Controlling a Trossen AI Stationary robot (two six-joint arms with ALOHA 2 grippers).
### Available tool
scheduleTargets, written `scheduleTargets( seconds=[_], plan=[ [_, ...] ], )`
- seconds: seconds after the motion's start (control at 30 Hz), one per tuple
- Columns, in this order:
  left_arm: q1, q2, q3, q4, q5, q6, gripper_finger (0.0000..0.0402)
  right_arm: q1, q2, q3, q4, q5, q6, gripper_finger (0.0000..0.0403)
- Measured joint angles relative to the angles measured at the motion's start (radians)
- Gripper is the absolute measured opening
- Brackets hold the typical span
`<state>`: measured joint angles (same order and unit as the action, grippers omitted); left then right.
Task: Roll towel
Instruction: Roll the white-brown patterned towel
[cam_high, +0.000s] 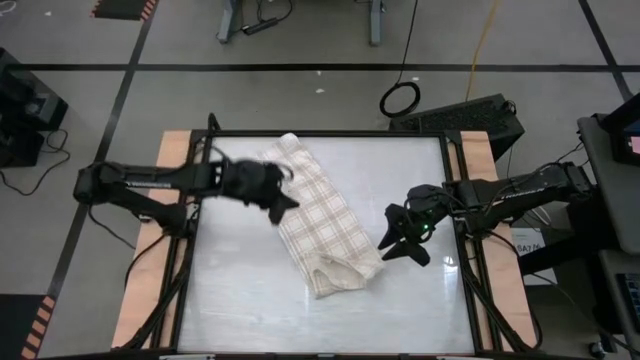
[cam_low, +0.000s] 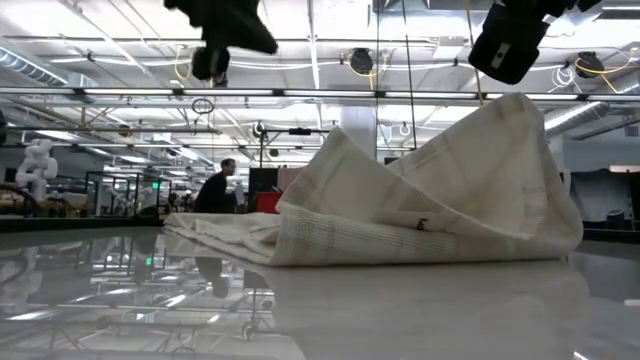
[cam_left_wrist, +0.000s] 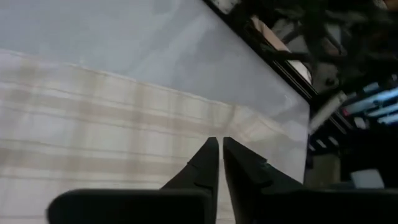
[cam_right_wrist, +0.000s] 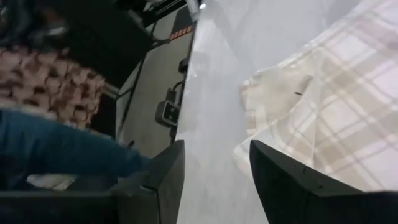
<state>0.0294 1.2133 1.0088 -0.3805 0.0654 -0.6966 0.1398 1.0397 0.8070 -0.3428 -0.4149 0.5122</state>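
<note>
The towel (cam_high: 322, 225) lay slantwise across the middle of the worktop (cam_high: 240, 300) — the left tool (cam_high: 284, 205) over its left edge, the right tool (cam_high: 400, 245) just beside its right edge (nearer the bunched end).

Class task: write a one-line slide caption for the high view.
Plaid towel lying diagonally on the table, left end effector and right end effector flanking it.

Bright overhead lights glare on the glossy table (cam_low: 400, 310).
</note>
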Motion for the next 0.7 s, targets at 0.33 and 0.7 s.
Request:
scheduleTargets(
  seconds=[0.33,0.7],
  plan=[
    [-0.294,0.168,0.001,0.071,-0.146,0.026,0.0121,0.030,0.000,0.000,0.082,0.160,0.237,0.0171],
    [-0.416,0.434,0.001,0.386,-0.205,0.148,0.0127,0.038,0.000,0.000,0.151,0.209,0.364,0.0171]
  ],
)
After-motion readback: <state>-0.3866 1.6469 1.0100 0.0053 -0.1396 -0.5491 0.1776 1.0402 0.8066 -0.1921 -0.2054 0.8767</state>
